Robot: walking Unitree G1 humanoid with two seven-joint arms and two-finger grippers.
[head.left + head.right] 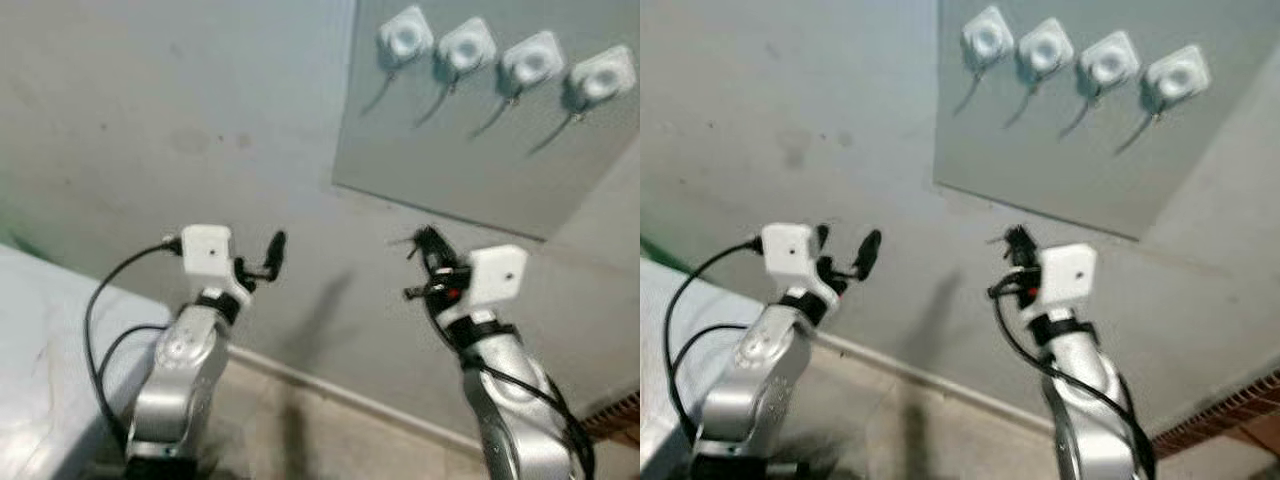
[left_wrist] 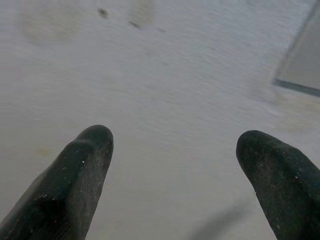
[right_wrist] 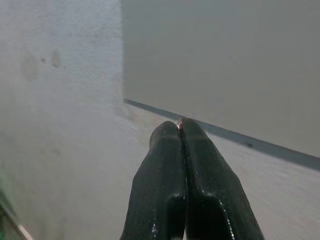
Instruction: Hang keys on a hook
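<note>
Four white square hooks hang in a row on a grey panel (image 1: pixel 470 150) high on the wall, from the first hook (image 1: pixel 405 37) to the last hook (image 1: pixel 603 75). My right gripper (image 1: pixel 425 240) is raised below the panel's lower edge, well under the hooks. Its fingers (image 3: pixel 165 165) are pressed shut, and a thin metal glint, the key ring (image 3: pixel 181 119), peeks out at the tips. Little else of the keys is visible. My left gripper (image 1: pixel 845 245) is held up to the left, open and empty, facing bare wall.
The wall is plain grey with a few faint stains (image 1: pixel 190 140). A pale counter (image 1: pixel 40 380) lies at the lower left. A baseboard (image 1: pixel 330 385) runs along the floor, and a brick-patterned patch (image 1: pixel 615 415) sits at the lower right.
</note>
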